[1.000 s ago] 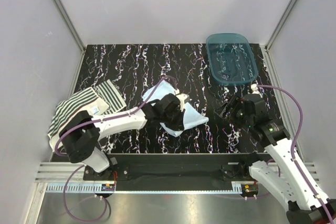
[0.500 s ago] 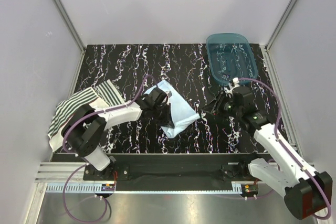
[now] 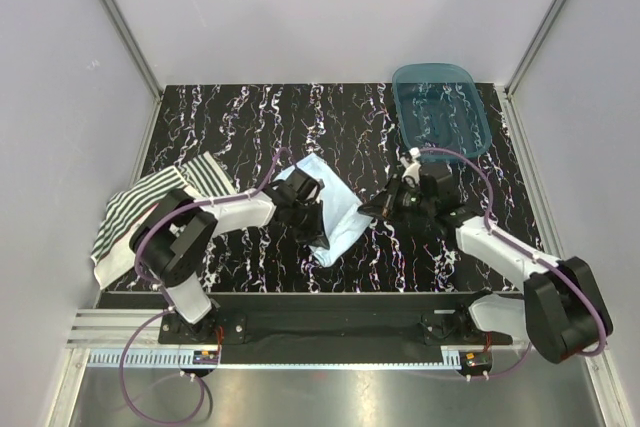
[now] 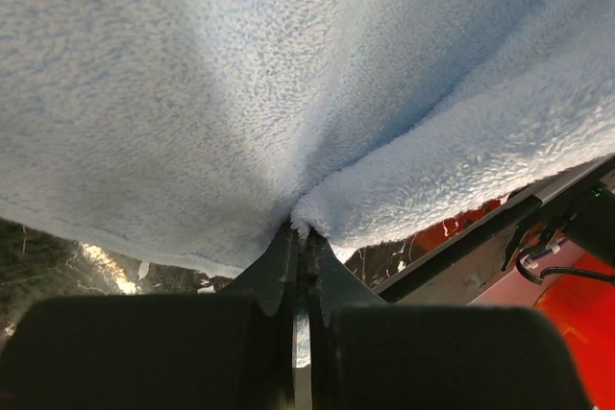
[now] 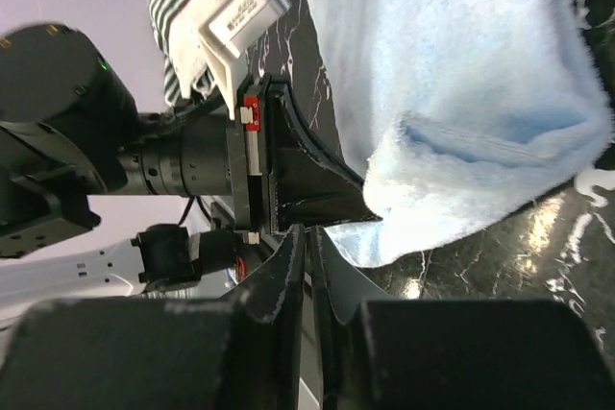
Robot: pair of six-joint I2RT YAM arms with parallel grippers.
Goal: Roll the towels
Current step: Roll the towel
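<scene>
A: What do we have in the left claw (image 4: 300, 232)?
B: It's clamped on a fold of the blue towel (image 4: 288, 74), which fans out ahead of its tips. We think that holds an edge up to start a roll.
A: And the right claw (image 5: 306, 237)?
B: Its jaws are almost together, with the towel's corner just past them. We can't tell whether cloth is caught. The striped towel (image 3: 150, 209) lies well to the left of the left claw, and the tub (image 3: 432, 68) sits off beside the right.

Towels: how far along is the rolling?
Done: nothing rolled yet. In hand: the left hand pinches the light blue towel, which lies bunched and partly folded; the right hand, nearly closed, sits at its edge, grip unclear. Left: roll this one, then the striped towel, lying spread at far left.
</scene>
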